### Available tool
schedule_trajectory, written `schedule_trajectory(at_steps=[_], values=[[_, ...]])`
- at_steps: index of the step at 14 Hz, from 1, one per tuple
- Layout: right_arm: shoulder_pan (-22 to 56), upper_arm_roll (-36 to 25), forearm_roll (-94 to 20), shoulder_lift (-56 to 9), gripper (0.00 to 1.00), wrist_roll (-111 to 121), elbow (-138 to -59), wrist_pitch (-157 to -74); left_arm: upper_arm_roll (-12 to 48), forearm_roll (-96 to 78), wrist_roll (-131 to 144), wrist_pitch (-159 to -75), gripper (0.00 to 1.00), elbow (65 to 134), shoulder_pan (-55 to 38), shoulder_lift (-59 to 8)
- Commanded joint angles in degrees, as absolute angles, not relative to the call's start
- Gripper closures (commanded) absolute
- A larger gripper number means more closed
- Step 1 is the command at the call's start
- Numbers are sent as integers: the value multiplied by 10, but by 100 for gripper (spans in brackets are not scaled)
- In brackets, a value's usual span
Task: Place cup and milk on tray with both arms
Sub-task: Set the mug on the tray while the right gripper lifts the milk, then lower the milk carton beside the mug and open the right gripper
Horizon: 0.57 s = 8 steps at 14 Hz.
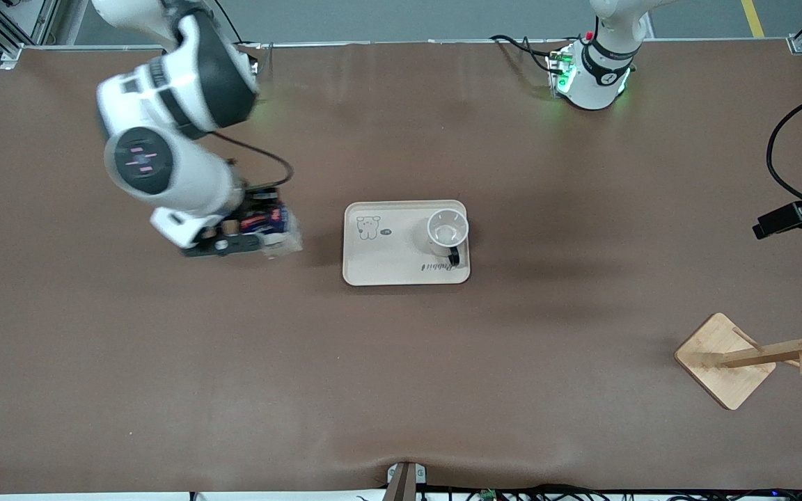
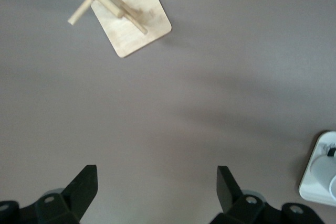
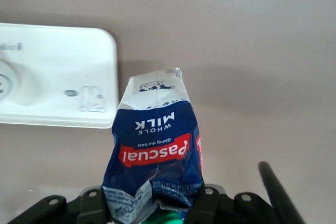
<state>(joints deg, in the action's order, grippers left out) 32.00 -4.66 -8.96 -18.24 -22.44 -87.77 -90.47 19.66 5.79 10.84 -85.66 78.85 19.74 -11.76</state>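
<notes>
The milk (image 1: 274, 224), a dark blue carton with a red label, is beside the tray toward the right arm's end of the table. My right gripper (image 1: 256, 235) is shut on its top by the green cap, denting the milk (image 3: 157, 140) between the jaws of the right gripper (image 3: 152, 203). The cream tray (image 1: 387, 261) lies mid-table, and the white cup (image 1: 448, 229) stands upright on it at the end toward the left arm. My left gripper (image 2: 157, 187) hangs open and empty over bare table; the tray's corner (image 2: 315, 179) shows at that view's edge.
A wooden rack (image 1: 728, 358) with pegs stands near the front camera at the left arm's end, and the rack (image 2: 131, 19) also shows in the left wrist view. My black left gripper, with its cable (image 1: 794, 216), juts in at that same end. The tray (image 3: 52, 77) lies close to the milk's base.
</notes>
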Motion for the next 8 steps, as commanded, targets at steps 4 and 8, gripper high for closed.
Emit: schedule_trajectory(at_steps=[4,8], values=[[405,-56,-126,-295,100,-373,-803,-975,209,61,100,-828,0,773,191,-92],[417,-56,-126,-322,100,-384,-803,-978,211,61,99,-799,0,774,192,-76]])
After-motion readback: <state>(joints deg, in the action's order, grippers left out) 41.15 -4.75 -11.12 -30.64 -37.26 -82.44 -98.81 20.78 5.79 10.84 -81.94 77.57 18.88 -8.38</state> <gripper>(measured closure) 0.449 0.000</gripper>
